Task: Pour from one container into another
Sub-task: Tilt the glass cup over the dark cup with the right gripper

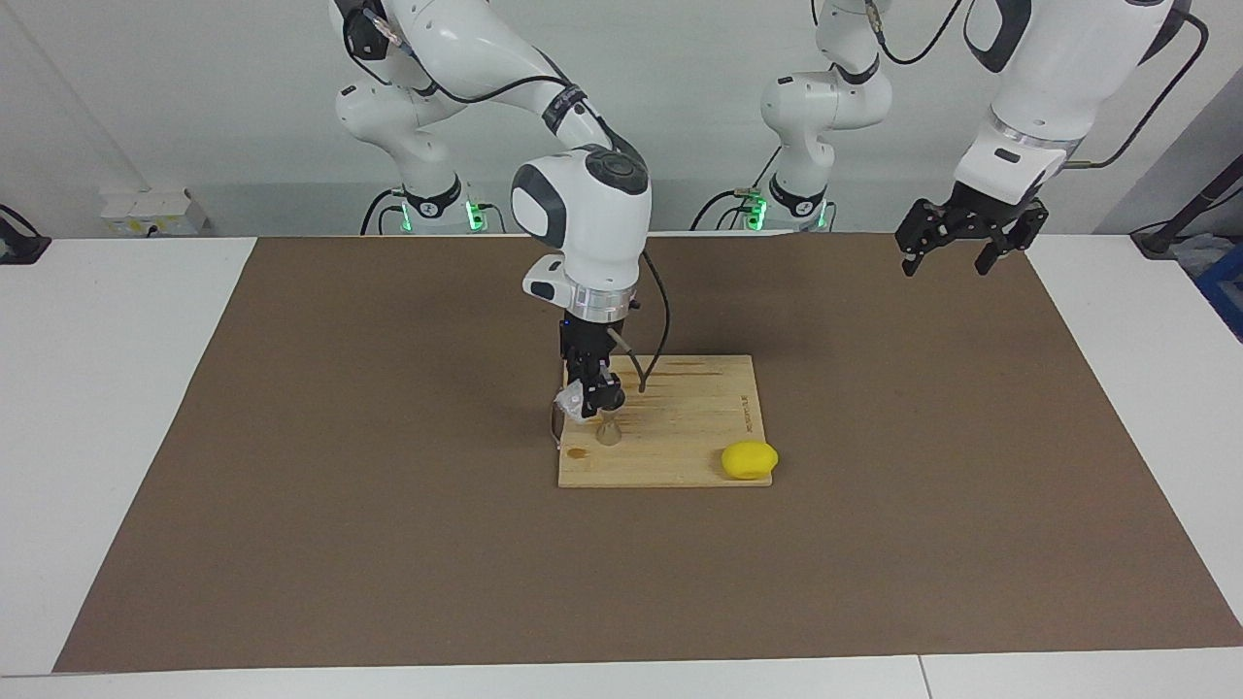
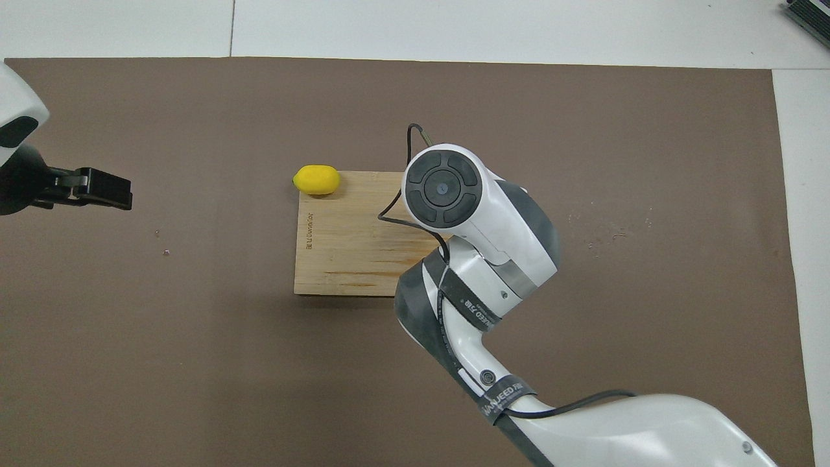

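The right gripper [image 1: 589,396] is seen lowered over the pale wooden cutting board [image 1: 680,427], closed on the small clear faceted glass cup [image 1: 573,401], which is held tilted in the air at the side of the fingers toward the right arm's end of the table. Directly beneath the gripper, the small grey metal hourglass-shaped jigger [image 1: 609,431] stands upright on the board, just under the tipped cup. In the overhead view both cup and jigger are hidden by the right arm's wrist.

The step in hand is judged to be the pour itself: the cup has been brought above the jigger's mouth and is inclined toward it. Whether liquid is running cannot be told. For the next move, a steady, gradual increase of tilt is called for, with the cup's lip kept over the narrow mouth, since the jigger is small and could be missed or knocked.

Farther from the robots than the gripper, at the board's corner toward the left arm's end, a yellow lemon-shaped object [image 1: 749,459] lies.

The left gripper [image 1: 964,245] waits in the air over the brown mat [image 1: 291,485], well apart from the board, its fingers spread and holding nothing.
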Motion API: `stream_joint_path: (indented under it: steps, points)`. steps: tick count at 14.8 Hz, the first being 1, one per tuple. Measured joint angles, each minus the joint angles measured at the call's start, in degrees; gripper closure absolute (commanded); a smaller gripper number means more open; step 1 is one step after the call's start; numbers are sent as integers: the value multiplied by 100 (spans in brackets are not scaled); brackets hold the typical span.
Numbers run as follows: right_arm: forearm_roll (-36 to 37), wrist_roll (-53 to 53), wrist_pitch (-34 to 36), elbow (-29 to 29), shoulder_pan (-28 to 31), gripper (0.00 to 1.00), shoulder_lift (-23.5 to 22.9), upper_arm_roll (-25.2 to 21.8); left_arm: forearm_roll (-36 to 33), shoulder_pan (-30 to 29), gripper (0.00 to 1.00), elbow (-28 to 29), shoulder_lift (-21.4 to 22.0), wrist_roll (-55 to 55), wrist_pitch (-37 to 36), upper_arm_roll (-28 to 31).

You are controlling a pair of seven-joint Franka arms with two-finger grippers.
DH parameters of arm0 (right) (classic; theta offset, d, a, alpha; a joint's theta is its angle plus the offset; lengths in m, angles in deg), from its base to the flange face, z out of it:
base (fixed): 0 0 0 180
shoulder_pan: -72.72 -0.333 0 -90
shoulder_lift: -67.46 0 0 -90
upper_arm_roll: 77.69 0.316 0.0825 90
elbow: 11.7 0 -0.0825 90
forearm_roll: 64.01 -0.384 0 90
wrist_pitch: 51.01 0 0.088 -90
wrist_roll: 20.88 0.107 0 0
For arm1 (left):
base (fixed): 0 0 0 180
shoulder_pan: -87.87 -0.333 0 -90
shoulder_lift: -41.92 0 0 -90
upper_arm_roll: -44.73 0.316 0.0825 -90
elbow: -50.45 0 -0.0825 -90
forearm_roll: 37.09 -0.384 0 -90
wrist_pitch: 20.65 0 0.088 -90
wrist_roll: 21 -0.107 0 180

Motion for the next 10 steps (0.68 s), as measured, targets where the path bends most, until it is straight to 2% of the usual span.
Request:
stream_joint_path:
  steps: [10]
  points:
    - [-429,4,46,170,110,98,0,-45,2,-5,0,1,0,0,0,31]
